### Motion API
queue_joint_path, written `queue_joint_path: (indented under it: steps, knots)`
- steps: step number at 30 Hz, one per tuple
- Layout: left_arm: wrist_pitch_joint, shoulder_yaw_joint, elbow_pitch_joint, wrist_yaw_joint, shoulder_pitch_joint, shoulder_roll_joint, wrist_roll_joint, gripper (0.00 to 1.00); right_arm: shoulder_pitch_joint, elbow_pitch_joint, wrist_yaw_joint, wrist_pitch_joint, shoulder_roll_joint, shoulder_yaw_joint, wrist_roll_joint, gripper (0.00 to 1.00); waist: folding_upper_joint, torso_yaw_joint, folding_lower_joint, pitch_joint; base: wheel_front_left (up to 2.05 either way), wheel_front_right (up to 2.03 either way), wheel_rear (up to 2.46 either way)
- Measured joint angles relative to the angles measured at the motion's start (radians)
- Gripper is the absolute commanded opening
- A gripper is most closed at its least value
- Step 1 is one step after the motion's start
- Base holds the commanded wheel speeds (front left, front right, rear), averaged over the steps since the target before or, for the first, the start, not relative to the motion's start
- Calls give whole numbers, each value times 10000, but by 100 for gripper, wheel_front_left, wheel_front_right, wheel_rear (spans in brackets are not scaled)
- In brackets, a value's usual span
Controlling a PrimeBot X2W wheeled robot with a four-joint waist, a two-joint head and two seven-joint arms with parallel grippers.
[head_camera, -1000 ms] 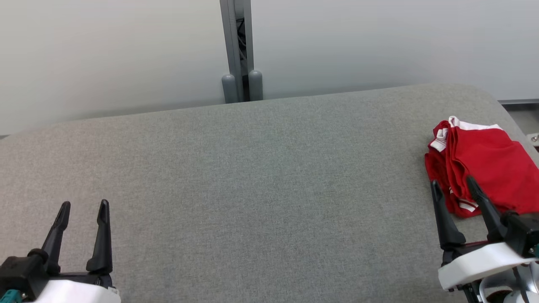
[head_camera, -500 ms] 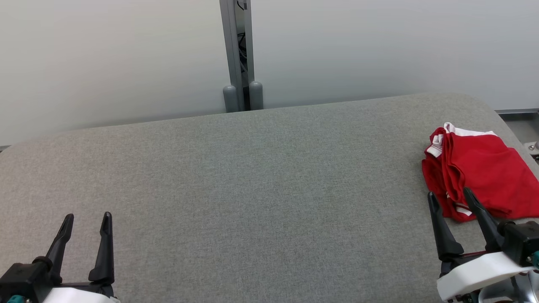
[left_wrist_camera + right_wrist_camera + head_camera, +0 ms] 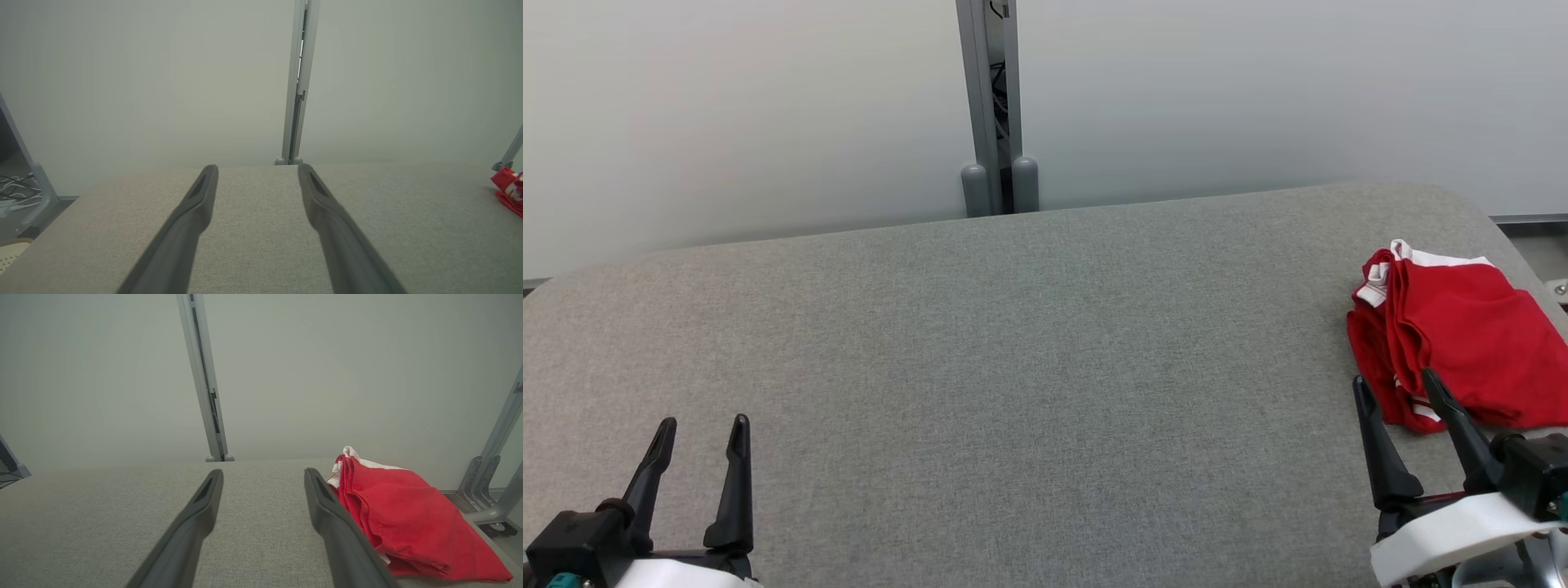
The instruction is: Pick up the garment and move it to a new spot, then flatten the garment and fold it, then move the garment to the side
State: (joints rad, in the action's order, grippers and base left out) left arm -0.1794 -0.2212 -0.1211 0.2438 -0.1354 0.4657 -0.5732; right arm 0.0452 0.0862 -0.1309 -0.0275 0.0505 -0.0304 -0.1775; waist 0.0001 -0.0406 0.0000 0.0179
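Right pincer (image 3: 1392,379) spread, empty, beside your red garment (image 3: 1462,327), contact unclear | left pincer (image 3: 704,421) spread, empty | garment folded on bench (image 3: 1013,367), right edge cropped.

One red garment (image 3: 1470,327), one grey table (image 3: 1013,367), two tools: left tool (image 3: 704,420), right tool (image 3: 1392,376)
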Motion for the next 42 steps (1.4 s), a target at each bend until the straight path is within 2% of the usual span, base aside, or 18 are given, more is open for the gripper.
queue_joint_path:
  steps: [16, 17, 23, 42]
  knots:
    - [-56, -50, 59, 88, 57, 2, 0, 100, -1, -46, 0, 2, -2, 0, -109, 100, 0, 24, 0, 32, 0, 0, 0]
    - [-54, -54, 65, 100, 60, 4, 0, 0, -2, -48, 0, 2, -2, 6, -121, 0, 0, 22, 0, 33, 0, 0, 0]
    - [-56, -280, 397, 75, -207, -470, -138, 0, 179, -508, 0, -86, -148, 19, -290, 0, 0, 26, 0, 31, 0, 0, 0]
    - [-198, -232, 1028, -800, 229, -1363, -2675, 0, -510, -1641, 2, -1283, -73, -1104, -3498, 0, 0, 87, 0, -6, 0, 0, 0]
